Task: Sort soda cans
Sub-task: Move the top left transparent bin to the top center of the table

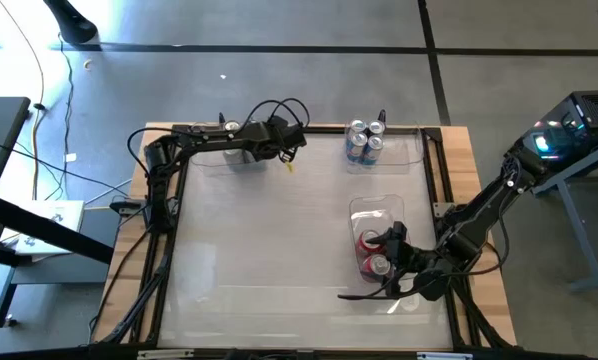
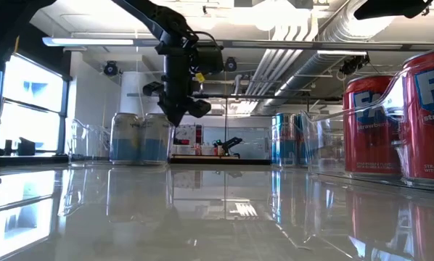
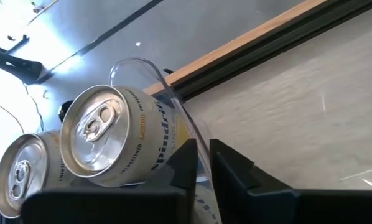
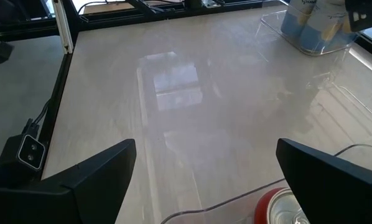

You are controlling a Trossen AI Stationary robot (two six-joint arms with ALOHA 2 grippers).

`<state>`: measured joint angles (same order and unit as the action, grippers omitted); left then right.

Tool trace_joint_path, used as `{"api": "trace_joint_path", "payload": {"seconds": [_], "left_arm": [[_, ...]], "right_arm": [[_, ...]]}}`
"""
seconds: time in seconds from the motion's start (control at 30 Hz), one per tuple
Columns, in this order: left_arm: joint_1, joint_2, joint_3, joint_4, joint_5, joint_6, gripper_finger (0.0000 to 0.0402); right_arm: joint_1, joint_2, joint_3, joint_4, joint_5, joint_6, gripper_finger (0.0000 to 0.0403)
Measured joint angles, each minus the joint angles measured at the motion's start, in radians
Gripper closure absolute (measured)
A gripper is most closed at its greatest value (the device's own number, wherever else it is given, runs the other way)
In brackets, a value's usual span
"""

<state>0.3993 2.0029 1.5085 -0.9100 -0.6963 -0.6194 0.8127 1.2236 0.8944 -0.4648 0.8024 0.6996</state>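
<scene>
table middle [image 1: 279, 230] open — bins [image 1: 377, 215] and cans [image 1: 364, 141] along far, right edges

Two red soda cans [image 1: 372, 252] sit inside a clear rectangular plastic bin [image 1: 377, 210] at four o'clock on the counter [image 1: 279, 230]. At one o'clock a cluster of blue soda cans [image 1: 364, 140] stands in another clear bin [image 1: 404, 150]. At eleven o'clock, silver-grey soda cans [image 3: 111, 134] sit in a third clear bin [image 3: 136, 65], below the left end effector [image 1: 291, 143]. The right end effector [image 1: 391, 262] hangs just beside the red cans.
</scene>
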Motion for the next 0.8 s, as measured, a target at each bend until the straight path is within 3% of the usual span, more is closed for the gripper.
{"api": "trace_joint_path", "payload": {"seconds": [0.17, 0.43, 0.53, 0.67, 0.8], "left_arm": [[-0.014, 0.000, 0.000, -0.008, -0.014, -0.001, 0.0397], [-0.053, -0.006, 0.000, -0.028, -0.014, 0.000, 0.0398], [-0.071, -0.019, 0.004, -0.034, 0.016, -0.005, 0.0397], [-0.087, -0.021, 0.011, -0.050, 0.140, -0.015, 0.0397], [-0.071, -0.044, 0.047, -0.033, 0.150, 0.008, 0.0397]], "right_arm": [[0.000, 0.000, 0.000, 0.000, 0.000, 0.000, 0.0018], [0.000, 0.000, 0.000, 0.000, -0.001, 0.000, 0.0018], [0.000, 0.000, 0.000, 0.000, -0.001, 0.000, 0.0018], [0.000, 0.000, 0.000, -0.001, -0.003, 0.000, 0.0018], [0.000, 0.000, 0.000, 0.002, -0.002, 0.000, 0.0018]]}}
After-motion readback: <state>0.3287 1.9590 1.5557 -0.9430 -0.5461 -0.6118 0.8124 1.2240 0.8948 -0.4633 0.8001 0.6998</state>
